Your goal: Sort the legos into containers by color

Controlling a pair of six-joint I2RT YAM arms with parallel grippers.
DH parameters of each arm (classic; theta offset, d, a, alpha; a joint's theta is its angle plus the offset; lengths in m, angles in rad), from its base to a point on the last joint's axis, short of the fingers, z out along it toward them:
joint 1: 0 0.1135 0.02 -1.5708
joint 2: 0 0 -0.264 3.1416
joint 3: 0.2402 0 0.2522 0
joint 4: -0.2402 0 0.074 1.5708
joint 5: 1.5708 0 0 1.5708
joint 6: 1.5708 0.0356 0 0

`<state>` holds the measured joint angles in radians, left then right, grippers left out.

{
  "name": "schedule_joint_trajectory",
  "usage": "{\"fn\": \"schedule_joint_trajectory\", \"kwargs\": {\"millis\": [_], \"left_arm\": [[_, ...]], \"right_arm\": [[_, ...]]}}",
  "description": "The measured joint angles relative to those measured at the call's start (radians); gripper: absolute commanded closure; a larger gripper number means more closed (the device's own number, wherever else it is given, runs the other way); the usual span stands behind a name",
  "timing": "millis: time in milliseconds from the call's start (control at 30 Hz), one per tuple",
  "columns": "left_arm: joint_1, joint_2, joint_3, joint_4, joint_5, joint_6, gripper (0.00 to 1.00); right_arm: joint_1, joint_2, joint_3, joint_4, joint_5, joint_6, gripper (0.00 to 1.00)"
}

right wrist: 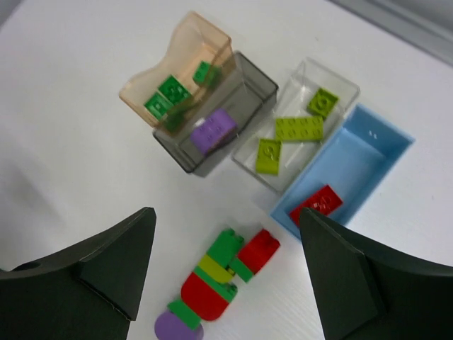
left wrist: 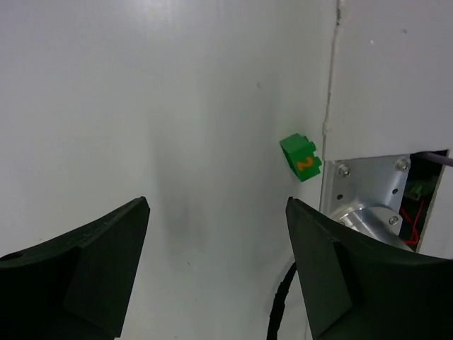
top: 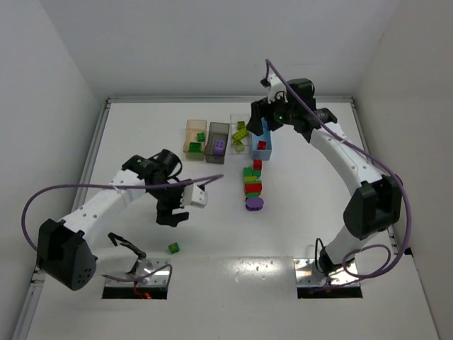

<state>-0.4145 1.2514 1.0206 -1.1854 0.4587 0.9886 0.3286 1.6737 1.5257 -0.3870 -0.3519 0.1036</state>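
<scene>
Lego stack (right wrist: pixel 212 283), mixed-colour, lies below your spread, empty right hand (right wrist: pixel 226 234); grasped whole, its colours would go unsorted. Left hand (left wrist: pixel 217 212), equally spread, may knock away the green brick (left wrist: pixel 301 157) ahead.

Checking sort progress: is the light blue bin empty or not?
Not empty. The light blue bin holds one red lego at one end; its remaining floor is bare.

The white table (top: pixel 297 227) carries four open bins side by side at its far middle: from left to right, a tan-orange bin (right wrist: pixel 191 49), a dark grey bin (right wrist: pixel 248 88), a clear bin (right wrist: pixel 304 85) and a light blue bin (right wrist: pixel 368 149). Just near of them lies a clump of stuck-together bricks (top: pixel 253 185) in green, red, lime and purple. A lone green brick (top: pixel 173 247) sits well apart at the near left.
</scene>
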Motion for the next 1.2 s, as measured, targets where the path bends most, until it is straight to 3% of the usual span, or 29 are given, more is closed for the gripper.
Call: {"fn": "schedule_joint_trajectory", "kwargs": {"millis": [233,533,800,1200], "left_arm": [[-0.163,-0.134,-0.146,0.005,-0.066,0.128,0.17],[-0.185,-0.199,-0.264,-0.018,-0.1,0.415,0.17],[-0.194,-0.202,-0.323,-0.034,-0.092,0.679,0.24],[-0.244,-0.232,-0.412,-0.001,-0.089,0.898,0.24]], "right_arm": [[-0.046,-0.043,-0.122,-0.04,0.035,-0.042,0.18],[-0.106,-0.111,-0.167,-0.048,0.039,-0.058,0.18],[-0.159,-0.147,-0.201,-0.05,0.037,-0.06,0.18],[-0.216,-0.192,-0.235,-0.06,0.028,-0.058,0.18]]}}
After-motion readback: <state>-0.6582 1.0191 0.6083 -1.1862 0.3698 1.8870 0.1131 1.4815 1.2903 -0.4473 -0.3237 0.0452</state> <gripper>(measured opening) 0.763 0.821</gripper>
